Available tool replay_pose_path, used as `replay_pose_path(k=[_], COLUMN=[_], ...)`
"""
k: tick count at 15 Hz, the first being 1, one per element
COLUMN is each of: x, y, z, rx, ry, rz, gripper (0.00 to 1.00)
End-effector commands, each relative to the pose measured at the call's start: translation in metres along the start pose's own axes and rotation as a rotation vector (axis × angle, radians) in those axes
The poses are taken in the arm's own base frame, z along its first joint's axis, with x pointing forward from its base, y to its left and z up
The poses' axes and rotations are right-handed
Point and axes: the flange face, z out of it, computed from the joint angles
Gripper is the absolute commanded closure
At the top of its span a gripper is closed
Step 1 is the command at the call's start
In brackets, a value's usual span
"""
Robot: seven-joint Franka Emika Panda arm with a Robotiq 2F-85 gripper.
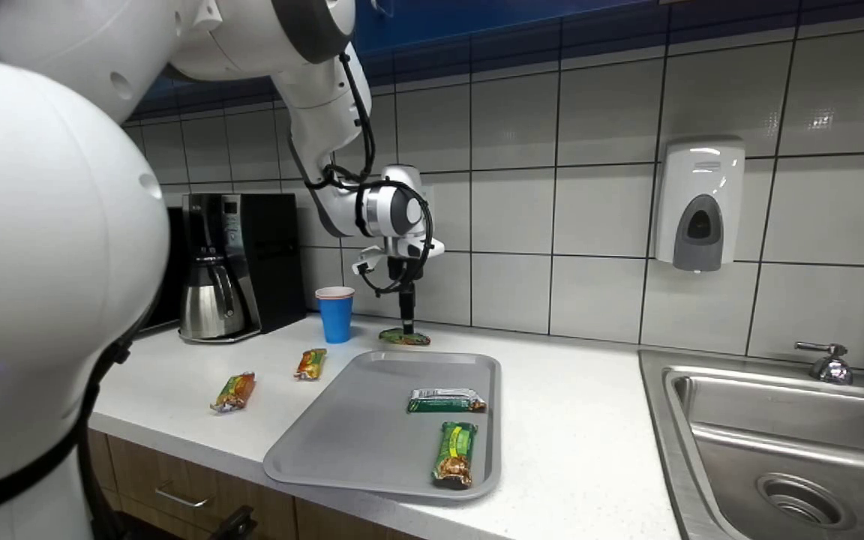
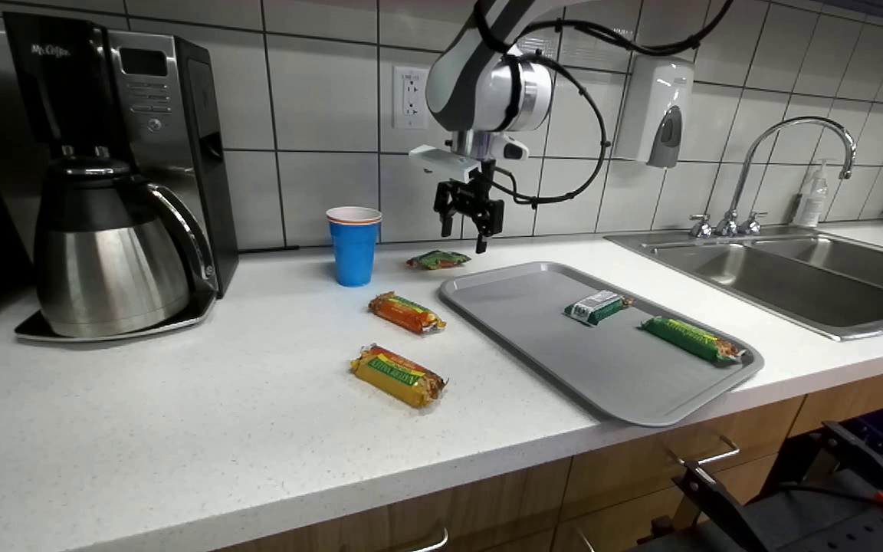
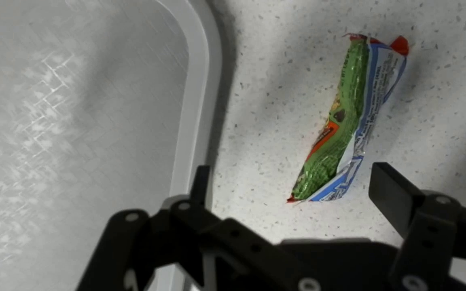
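Observation:
My gripper [image 3: 291, 178] stands open, its black fingers spread wide with nothing between them. Just beyond the fingertips in the wrist view lies a crumpled green packet [image 3: 348, 121] with blue and white edging and red ends. Both exterior views show this packet [image 2: 438, 260] on the counter near the tiled wall, below the gripper [image 2: 464, 232]. In an exterior view a finger [image 1: 407, 304] overlaps the packet [image 1: 404, 338], but the gap in another view shows them apart. A grey tray [image 3: 196, 101] runs along the left of the wrist view, under the left finger.
Two green packets [image 1: 447, 400] [image 1: 454, 454] lie on the tray [image 1: 342, 435]. Two orange-yellow packets [image 2: 407, 313] [image 2: 398, 376] rest on the counter beside it. A blue cup [image 2: 354, 249] and a coffee maker [image 2: 123, 230] stand towards the wall. A sink [image 1: 784, 450] lies past the tray.

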Motion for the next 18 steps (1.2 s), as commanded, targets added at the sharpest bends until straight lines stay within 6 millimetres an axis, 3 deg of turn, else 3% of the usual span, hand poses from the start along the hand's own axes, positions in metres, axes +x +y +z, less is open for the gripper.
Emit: replay_pose_path(k=[1, 10, 12, 18], x=[0.001, -0.005, -0.005, -0.005], y=[-0.02, -0.039, -0.03, -0.034], z=[0.006, 0.03, 0.032, 0.035], rx=[-0.048, -0.092, -0.076, -0.084], ry=[-0.003, -0.011, -0.021, -0.022], rz=[0.036, 0.061, 0.04, 0.04], gripper=[0.0, 0.0, 0.0, 0.0])
